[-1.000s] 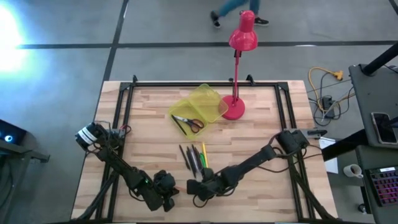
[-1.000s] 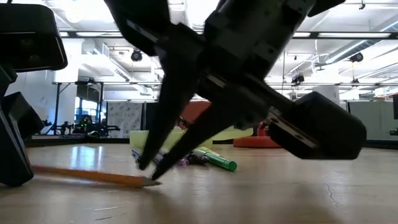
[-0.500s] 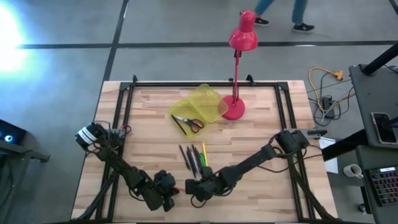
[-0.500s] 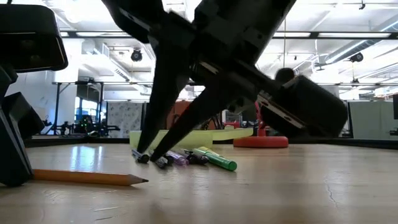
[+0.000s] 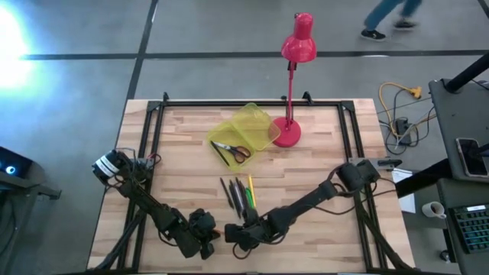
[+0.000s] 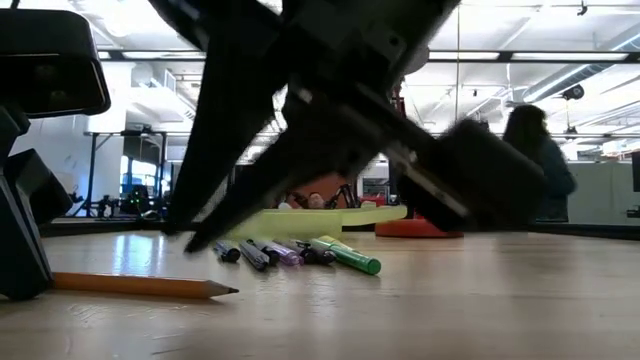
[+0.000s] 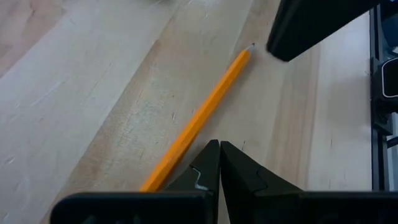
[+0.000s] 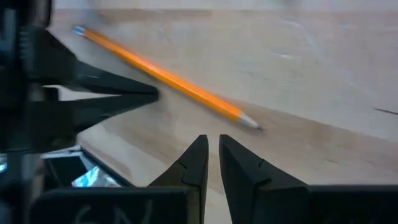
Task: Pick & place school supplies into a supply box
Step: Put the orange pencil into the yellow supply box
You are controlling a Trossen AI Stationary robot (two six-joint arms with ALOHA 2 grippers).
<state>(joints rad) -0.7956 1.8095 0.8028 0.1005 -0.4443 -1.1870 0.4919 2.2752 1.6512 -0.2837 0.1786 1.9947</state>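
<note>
An orange pencil (image 7: 199, 118) (image 8: 161, 78) lies flat on the wood near the table's near edge, its point (image 6: 232, 290) toward the right. My left gripper (image 7: 219, 152) (image 5: 208, 235) is shut, low over the table, right beside the pencil's blunt half. My right gripper (image 8: 212, 144) (image 6: 180, 238) hovers just above the table past the pencil's point, its fingers a narrow gap apart, holding nothing. Several pens (image 5: 241, 195) (image 6: 300, 255) lie side by side mid-table. The yellow-green supply box (image 5: 248, 122) stands open farther back with red-handled scissors (image 5: 233, 150) inside. My left gripper lies with its shut fingers (image 7: 208, 165) alongside the pencil's blunt half (image 7: 177, 152), coming slanted down from the table's left. Whether they touch the pencil, I cannot tell. The pencil rests flat on the table.
The red desk lamp's base (image 5: 288, 134) stands right of the box, near the far edge. A black frame (image 5: 229, 102) borders the table. A person (image 5: 390, 19) walks on the floor beyond. Bare wood lies right of the pens.
My right gripper has risen off the table at the pencil's point and moved toward the table's left, above the pencil. The pencil still lies flat on the table. A person has walked rightward behind the table.
</note>
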